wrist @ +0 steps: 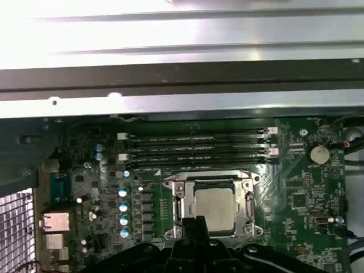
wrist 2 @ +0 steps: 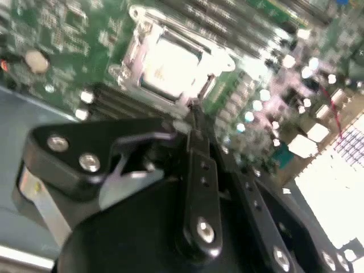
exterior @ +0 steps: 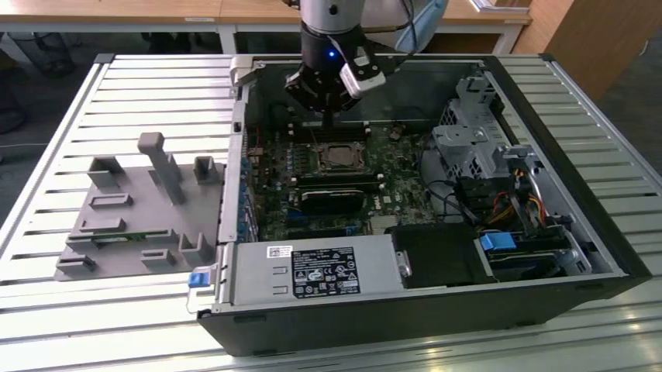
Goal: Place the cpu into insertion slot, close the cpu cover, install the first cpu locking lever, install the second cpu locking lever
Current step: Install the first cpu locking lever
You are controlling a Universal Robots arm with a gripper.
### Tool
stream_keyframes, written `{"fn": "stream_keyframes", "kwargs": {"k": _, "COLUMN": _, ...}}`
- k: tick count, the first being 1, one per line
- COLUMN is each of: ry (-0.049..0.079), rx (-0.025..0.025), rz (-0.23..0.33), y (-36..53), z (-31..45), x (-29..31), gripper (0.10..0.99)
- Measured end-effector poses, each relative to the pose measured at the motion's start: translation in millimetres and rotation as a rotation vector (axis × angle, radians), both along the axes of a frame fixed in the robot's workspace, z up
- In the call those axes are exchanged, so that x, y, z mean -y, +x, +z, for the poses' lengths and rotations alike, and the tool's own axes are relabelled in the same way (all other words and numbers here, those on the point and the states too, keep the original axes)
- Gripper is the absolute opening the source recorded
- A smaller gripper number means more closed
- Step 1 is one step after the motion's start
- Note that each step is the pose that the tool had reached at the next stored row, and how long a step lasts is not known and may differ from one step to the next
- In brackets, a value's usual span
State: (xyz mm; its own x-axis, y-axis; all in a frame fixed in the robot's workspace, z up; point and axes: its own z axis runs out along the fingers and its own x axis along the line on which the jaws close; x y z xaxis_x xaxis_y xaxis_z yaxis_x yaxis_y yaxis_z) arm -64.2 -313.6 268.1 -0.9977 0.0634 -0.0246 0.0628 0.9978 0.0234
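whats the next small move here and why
Probably ease the end effector down beside the cpu cover, toward a locking lever: the cpu already sits seated with the cover appearing shut over it, and the shut end effector hovers at its edge. Lever positions are unclear.

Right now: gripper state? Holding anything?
Gripper: closed, nothing visibly held, tips close to the edge of the cpu cover.

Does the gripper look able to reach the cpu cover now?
Probably yes: the gripper hangs close to the cpu cover over the motherboard, and nothing stands between them.
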Motion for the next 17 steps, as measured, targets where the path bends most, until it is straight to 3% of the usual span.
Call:
{"fn": "stream_keyframes", "kwargs": {"k": 3, "ry": 0.000, "rx": 0.0021, "rz": 0.000, "y": -7.9, "z": -0.9, "x": 0.0, "gripper": 0.106}}
{"fn": "stream_keyframes", "kwargs": {"k": 17, "ry": 0.000, "rx": 0.0021, "rz": 0.000, "y": -32.9, "z": -6.4, "x": 0.0, "gripper": 0.106}}
